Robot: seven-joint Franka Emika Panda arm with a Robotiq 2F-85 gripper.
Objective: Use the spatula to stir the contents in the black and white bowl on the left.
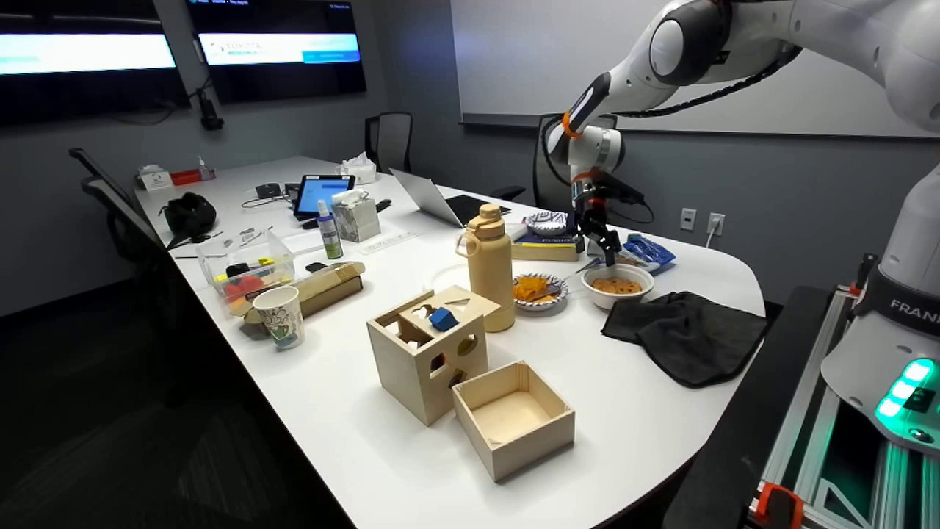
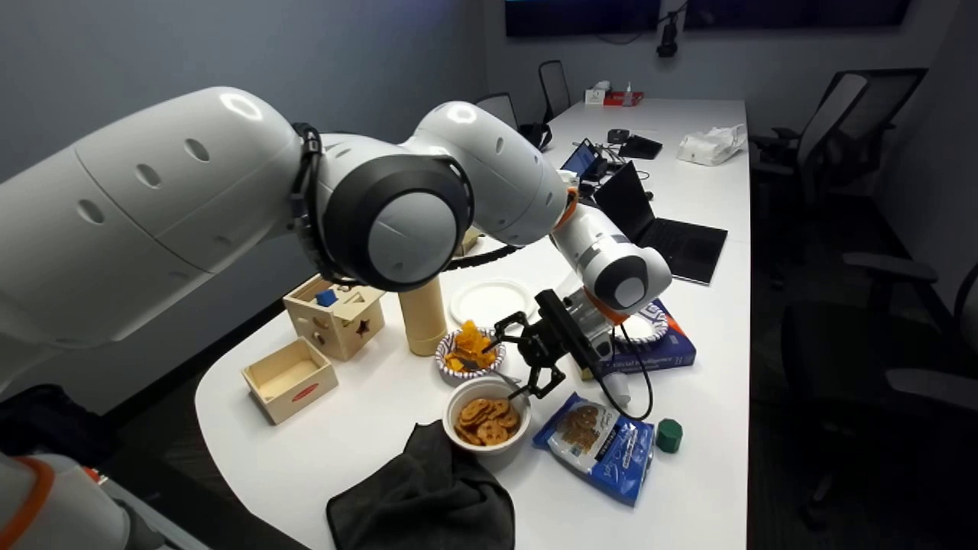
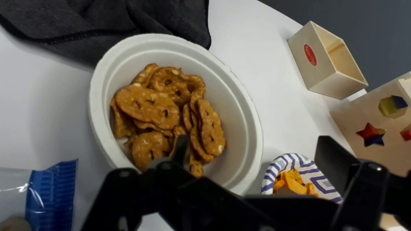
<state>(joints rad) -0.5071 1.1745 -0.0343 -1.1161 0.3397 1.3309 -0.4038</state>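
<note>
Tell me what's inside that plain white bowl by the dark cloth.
Pretzel crisps, heaped in the white bowl. The top ones show; whatever lies beneath, and much of the bowl's bottom, is covered. In the wrist view, the hand also hides some.

Dark cloth (image 1: 683,338), tan bottle (image 1: 490,275), open laptop (image 2: 674,241)

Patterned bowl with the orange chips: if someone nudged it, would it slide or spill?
The patterned bowl has a thin-looking rim, like paper, so it's probably light and might slide or flex. The orange chips pile above its rim, so a sharp bump could tip some out.
</note>
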